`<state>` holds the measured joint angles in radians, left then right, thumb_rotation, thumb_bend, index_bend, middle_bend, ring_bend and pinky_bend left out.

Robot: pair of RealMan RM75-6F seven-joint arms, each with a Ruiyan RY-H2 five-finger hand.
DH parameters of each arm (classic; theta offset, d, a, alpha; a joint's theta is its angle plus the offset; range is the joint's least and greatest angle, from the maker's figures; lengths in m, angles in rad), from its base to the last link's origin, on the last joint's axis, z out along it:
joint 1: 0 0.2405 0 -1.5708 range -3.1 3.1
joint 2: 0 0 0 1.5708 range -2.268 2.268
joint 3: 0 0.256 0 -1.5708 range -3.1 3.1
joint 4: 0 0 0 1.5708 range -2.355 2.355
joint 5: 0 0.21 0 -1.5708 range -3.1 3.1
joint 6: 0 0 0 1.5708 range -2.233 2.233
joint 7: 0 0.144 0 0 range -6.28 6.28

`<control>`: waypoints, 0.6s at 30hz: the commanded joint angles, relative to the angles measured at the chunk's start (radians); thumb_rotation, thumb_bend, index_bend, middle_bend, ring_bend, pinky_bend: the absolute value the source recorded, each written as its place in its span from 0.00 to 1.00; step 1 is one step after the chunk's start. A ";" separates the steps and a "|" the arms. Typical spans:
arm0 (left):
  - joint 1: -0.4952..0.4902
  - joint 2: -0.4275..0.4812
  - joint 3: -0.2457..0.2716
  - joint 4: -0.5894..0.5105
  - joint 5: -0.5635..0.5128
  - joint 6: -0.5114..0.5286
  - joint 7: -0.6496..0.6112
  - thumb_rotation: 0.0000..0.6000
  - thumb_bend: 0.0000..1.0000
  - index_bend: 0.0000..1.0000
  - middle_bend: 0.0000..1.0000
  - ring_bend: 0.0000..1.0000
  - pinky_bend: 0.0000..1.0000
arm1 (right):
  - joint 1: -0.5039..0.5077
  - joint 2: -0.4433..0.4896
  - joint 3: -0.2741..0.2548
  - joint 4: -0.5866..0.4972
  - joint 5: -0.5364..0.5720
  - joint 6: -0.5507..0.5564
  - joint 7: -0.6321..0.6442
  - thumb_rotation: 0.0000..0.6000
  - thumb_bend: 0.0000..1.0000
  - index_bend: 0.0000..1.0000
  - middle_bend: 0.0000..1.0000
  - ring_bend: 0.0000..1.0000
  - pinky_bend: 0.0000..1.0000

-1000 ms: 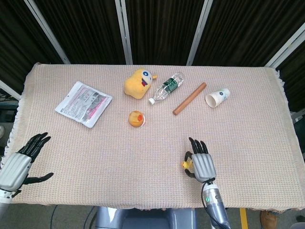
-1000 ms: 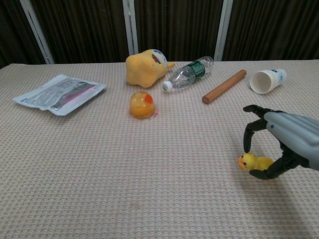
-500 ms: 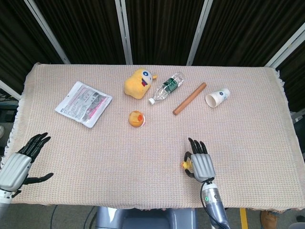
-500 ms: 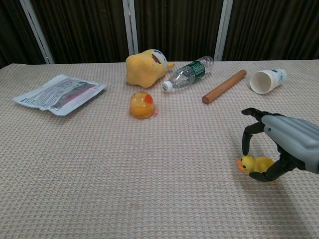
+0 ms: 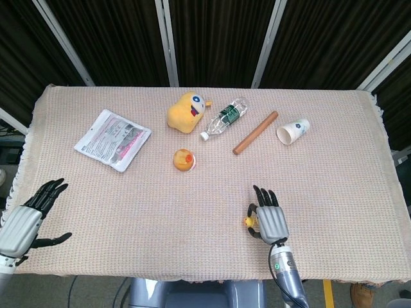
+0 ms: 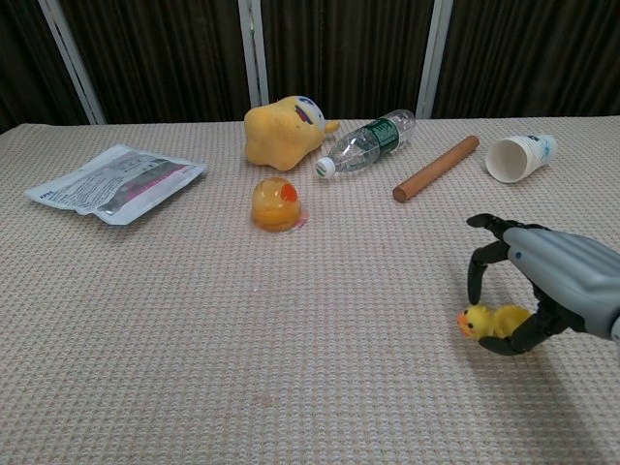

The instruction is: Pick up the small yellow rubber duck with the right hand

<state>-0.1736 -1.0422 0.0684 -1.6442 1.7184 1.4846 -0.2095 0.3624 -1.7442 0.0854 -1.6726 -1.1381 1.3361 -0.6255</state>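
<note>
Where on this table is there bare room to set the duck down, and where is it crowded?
Bare cloth spans the near middle, between the open left hand and the right hand holding the small yellow rubber duck. Crowded: far row, from the silver foil packet to the white paper cup.

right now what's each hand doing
Left hand: open, fingers spread, holding nothing.
Right hand: fingers curled around the duck, holding it at the table.
</note>
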 commanded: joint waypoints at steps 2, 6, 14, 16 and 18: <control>0.000 0.000 0.000 0.000 0.003 0.000 0.001 1.00 0.00 0.01 0.00 0.00 0.29 | 0.000 -0.001 0.000 0.003 -0.001 -0.002 0.000 1.00 0.19 0.53 0.00 0.00 0.00; 0.000 0.000 0.001 0.000 0.002 -0.001 0.001 1.00 0.00 0.01 0.00 0.00 0.29 | -0.001 -0.002 0.002 0.009 -0.001 -0.004 0.002 1.00 0.19 0.53 0.00 0.00 0.00; -0.001 0.001 0.001 0.000 0.002 -0.003 0.004 1.00 0.00 0.01 0.00 0.00 0.29 | -0.001 0.011 0.013 0.011 0.002 -0.007 0.009 1.00 0.20 0.53 0.00 0.00 0.00; 0.000 0.001 0.001 -0.001 0.002 -0.004 0.005 1.00 0.00 0.01 0.00 0.00 0.29 | -0.003 0.019 0.016 0.009 0.003 -0.007 0.012 1.00 0.20 0.52 0.00 0.00 0.00; 0.000 0.001 0.001 -0.001 0.003 -0.004 0.007 1.00 0.00 0.01 0.00 0.00 0.29 | -0.004 0.025 0.018 0.008 0.005 -0.007 0.014 1.00 0.20 0.52 0.00 0.00 0.00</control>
<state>-0.1738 -1.0414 0.0696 -1.6453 1.7209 1.4810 -0.2025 0.3592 -1.7204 0.1025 -1.6639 -1.1337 1.3288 -0.6123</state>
